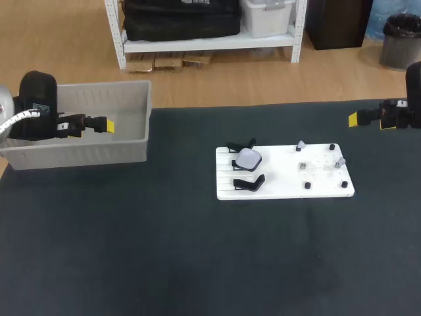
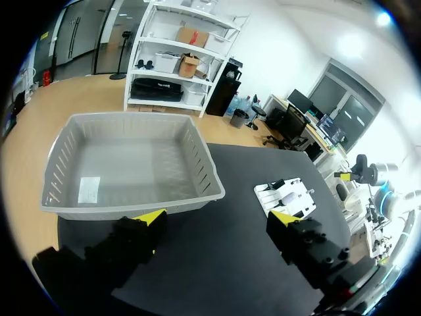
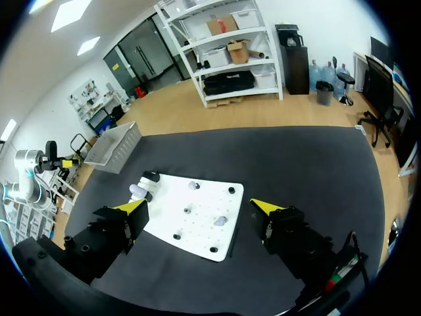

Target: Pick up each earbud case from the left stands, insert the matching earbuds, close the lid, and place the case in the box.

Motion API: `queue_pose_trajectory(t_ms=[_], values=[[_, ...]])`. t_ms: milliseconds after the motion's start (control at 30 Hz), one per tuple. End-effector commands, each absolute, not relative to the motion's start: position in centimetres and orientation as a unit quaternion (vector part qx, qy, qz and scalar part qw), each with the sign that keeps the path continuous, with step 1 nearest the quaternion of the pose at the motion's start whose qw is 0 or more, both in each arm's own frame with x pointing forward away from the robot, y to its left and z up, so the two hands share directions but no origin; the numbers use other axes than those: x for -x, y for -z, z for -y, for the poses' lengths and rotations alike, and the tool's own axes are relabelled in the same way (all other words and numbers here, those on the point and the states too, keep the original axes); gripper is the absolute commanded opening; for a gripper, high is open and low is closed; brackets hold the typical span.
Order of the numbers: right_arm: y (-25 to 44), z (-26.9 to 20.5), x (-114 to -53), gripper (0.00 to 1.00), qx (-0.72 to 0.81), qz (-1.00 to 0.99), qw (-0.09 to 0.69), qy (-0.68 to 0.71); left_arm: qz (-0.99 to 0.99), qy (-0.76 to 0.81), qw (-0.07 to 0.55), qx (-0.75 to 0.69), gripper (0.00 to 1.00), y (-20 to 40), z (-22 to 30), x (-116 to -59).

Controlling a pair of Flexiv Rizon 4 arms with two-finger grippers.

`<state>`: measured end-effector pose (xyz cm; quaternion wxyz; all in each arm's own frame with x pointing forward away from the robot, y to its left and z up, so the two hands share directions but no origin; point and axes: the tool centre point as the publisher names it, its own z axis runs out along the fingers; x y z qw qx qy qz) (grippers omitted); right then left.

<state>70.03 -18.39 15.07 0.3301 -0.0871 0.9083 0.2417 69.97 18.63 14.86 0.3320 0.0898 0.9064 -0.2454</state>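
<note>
Table [image 1: 131, 250], seen from my head view:
- Box [image 1: 135, 141] at 10 o'clock from centre, at far-left edge.
- Board [image 1: 283, 191] at 2 o'clock from centre, well apart from box.
- Board's left end: three stands in row, front to back. Front stand [image 1: 250, 183], middle stand bearing case [image 1: 249, 158], back stand [image 1: 240, 145].
- Board's right part: one earbud [image 1: 300, 145] at 1 o'clock from board's centre, second earbud [image 1: 341, 160] at 3 o'clock, near right edge. Pegs [image 1: 307, 185] around them.
- My left gripper [image 1: 108, 125] appears over box's right half.
- My right gripper [image 1: 353, 119] at 2 o'clock off board, past far-right corner.

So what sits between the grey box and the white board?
Nothing. In the head view only bare dark mat runs from the box to the board.
</note>
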Motion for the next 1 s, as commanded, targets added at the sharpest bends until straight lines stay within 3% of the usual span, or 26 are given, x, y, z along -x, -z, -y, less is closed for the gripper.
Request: queue_pose_trajectory(t_ms=[33, 367, 567, 800, 1000], values=[[-15.0, 18.4, -70.0, 1.0, 0.088, -0.908, 0.33, -0.242, -0.909, 0.242, 0.329, -0.088, 1.0, -15.0, -18.5, -70.0], [-15.0, 18.4, -70.0, 1.0, 0.088, -0.908, 0.33, -0.242, -0.909, 0.242, 0.329, -0.088, 1.0, -15.0, -18.5, -70.0], [-15.0, 18.4, -70.0, 1.0, 0.088, -0.908, 0.33, -0.242, -0.751, 0.32, 0.476, -0.326, 1.0, -15.5, -16.5, -70.3], [-15.0, 18.4, -70.0, 1.0, 0.088, -0.908, 0.33, -0.242, -0.598, 0.376, 0.468, -0.531, 1.0, -16.1, -14.3, -69.6], [-15.0, 18.4, -70.0, 1.0, 0.088, -0.908, 0.33, -0.242, -0.61, 0.34, 0.453, -0.554, 1.0, -16.2, -13.4, -69.2]])
